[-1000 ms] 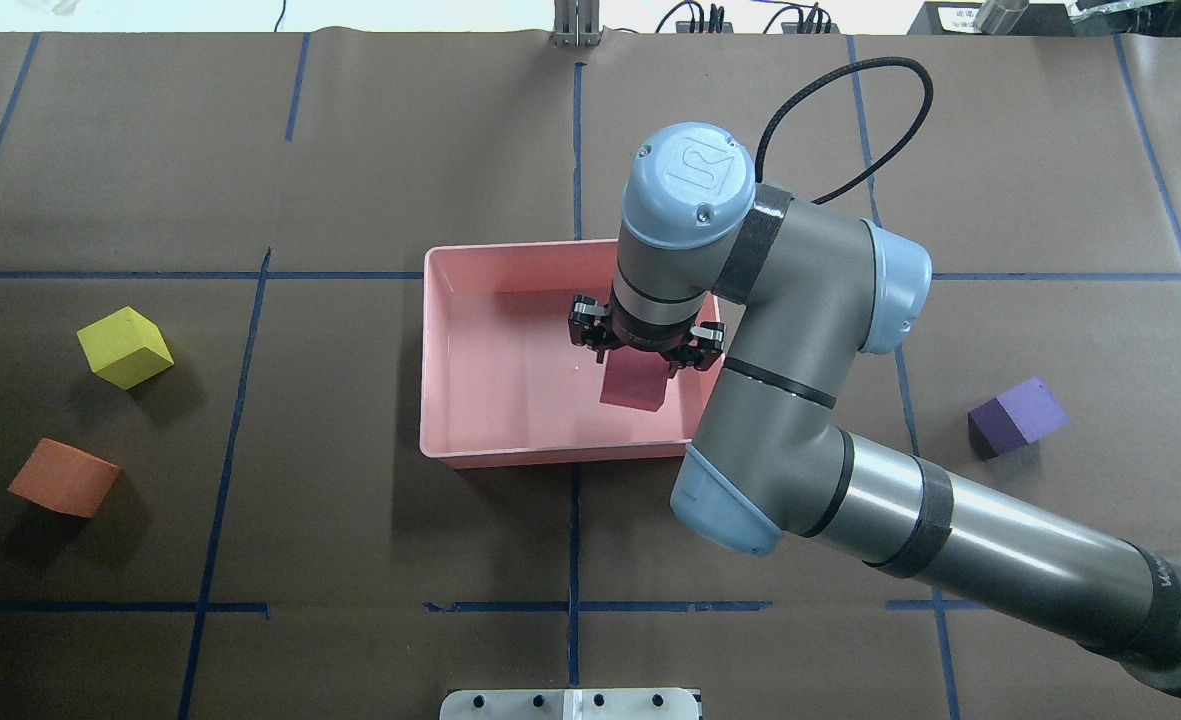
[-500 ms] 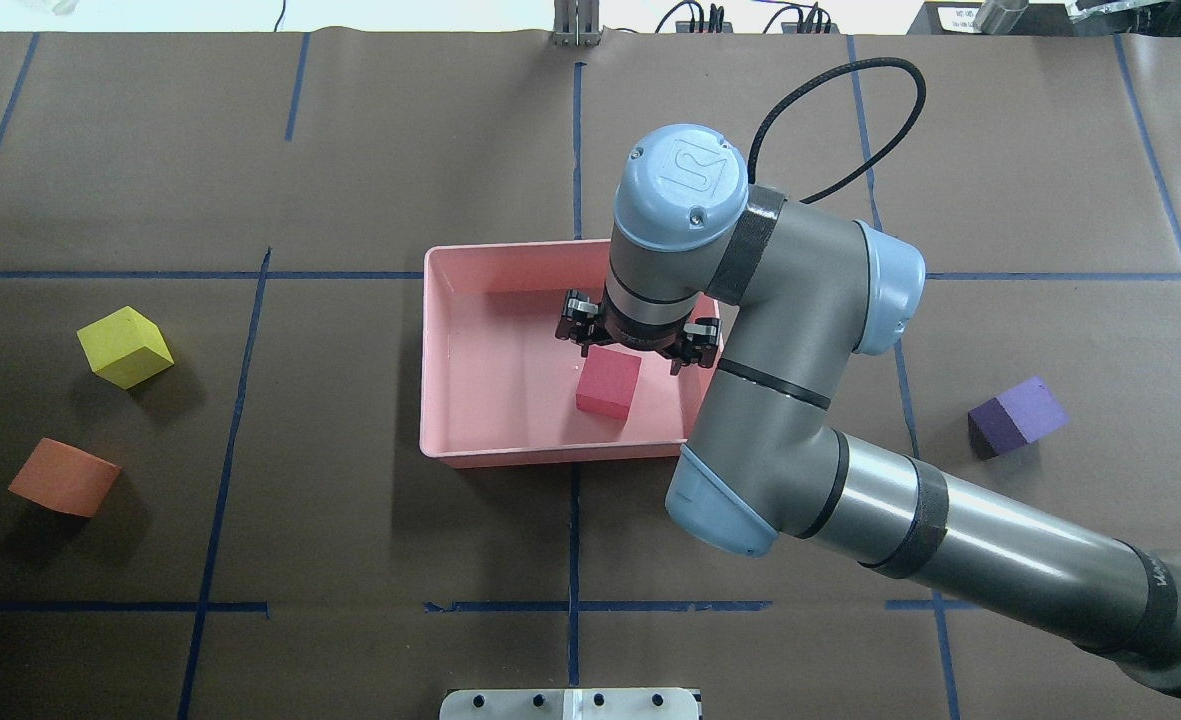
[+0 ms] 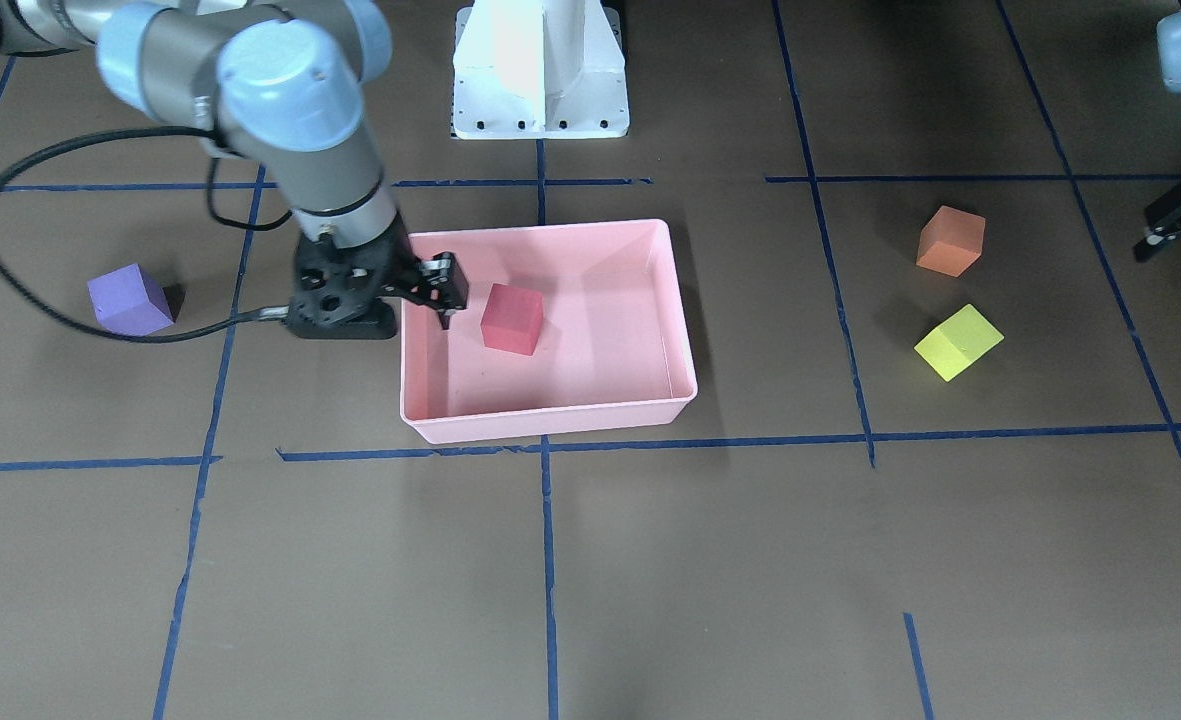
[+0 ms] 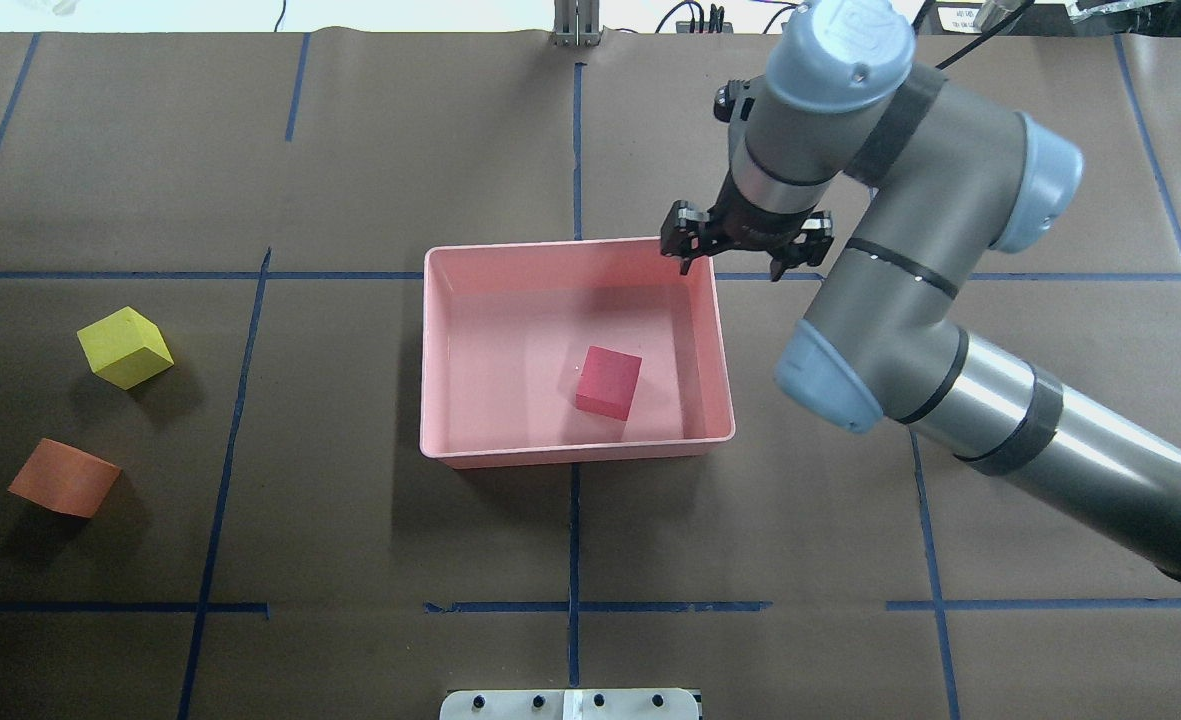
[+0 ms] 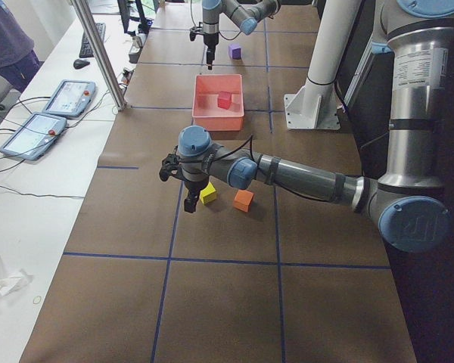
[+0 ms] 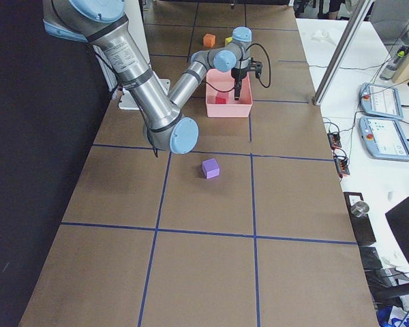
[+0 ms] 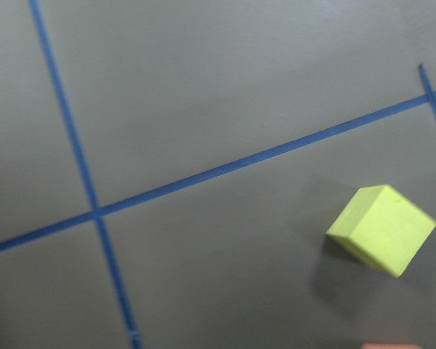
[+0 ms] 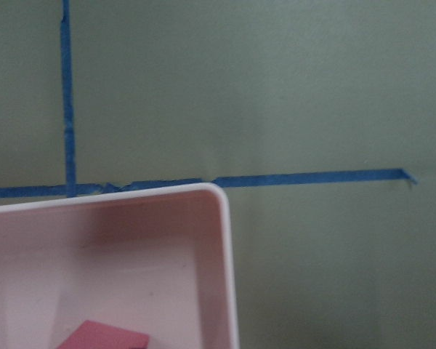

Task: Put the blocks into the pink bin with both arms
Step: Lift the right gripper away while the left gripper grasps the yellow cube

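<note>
- You see the red block (image 4: 609, 382) lying on the floor of the pink bin (image 4: 427, 350), toward the side of the robot's right arm, with nothing touching it.
- Your right gripper (image 4: 732, 265) hangs above the bin's wall on the robot's right side. Its fingers are spread apart and hold nothing.
- The right wrist camera shows you one rounded bin corner, an edge of the red block inside it, and blue tape lines (image 8: 67, 94) on the table beyond.
- Your left gripper (image 5: 189, 201) hovers over the table near the yellow block (image 4: 125, 346) and the orange block (image 4: 63, 477). Its fingers are apart.
- The left wrist camera shows you the yellow block resting on the brown table cover (image 7: 225, 80), off to one side, with none of the gripper's fingers in view.
- The yellow and orange blocks sit near each other, well apart from the bin on the robot's left.
- The purple block (image 3: 130, 298) rests on the table on the robot's right, outside the bin.
</note>
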{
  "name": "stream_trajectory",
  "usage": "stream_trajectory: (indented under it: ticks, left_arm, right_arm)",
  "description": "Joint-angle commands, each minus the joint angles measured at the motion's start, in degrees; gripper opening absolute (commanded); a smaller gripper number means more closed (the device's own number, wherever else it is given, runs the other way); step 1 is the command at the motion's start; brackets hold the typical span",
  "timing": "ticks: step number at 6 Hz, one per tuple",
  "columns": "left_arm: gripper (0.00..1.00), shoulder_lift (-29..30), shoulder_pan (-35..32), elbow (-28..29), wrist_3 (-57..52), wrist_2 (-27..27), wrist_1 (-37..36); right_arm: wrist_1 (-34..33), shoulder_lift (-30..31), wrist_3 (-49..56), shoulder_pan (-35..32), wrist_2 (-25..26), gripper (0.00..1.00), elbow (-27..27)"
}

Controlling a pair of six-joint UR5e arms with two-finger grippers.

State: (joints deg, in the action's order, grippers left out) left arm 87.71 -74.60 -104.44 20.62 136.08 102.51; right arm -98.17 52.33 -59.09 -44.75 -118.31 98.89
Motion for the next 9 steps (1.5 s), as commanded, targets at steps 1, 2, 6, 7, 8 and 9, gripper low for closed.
stream_trajectory:
  ticks: [1, 2, 6, 7, 8, 9]
  left_arm:
    - [1.0, 0.0, 7.24, 0.29, 26.19, -0.72, 6.97]
    - [1.0, 0.09, 11.19, 0.29, 34.84, -4.81, 8.75]
    - [1.0, 6.93, 20.45, 6.95, 49.43, -13.56, 11.05]
    - [1.0, 7.21, 21.59, 7.75, 49.0, -13.56, 11.05]
    - [1.0, 6.95, 21.77, 7.76, 48.9, -13.56, 10.96]
    - [1.0, 6.95, 22.47, 8.37, 48.99, -13.64, 10.87]
  right_arm:
    - [0.09, 5.47, 15.92, -8.46, -4.36, 1.0, -0.01]
    - [0.09, 8.55, 25.5, -13.38, -6.21, 1.0, -0.1]
    - [0.17, 17.45, 50.91, -24.94, -12.38, 1.0, -0.36]
    - [0.18, 17.72, 50.91, -24.95, -12.38, 1.0, -0.36]
    - [0.35, 18.24, 50.91, -24.95, -12.29, 1.0, -0.28]
    - [0.44, 18.68, 50.91, -24.95, -11.95, 1.0, -0.28]
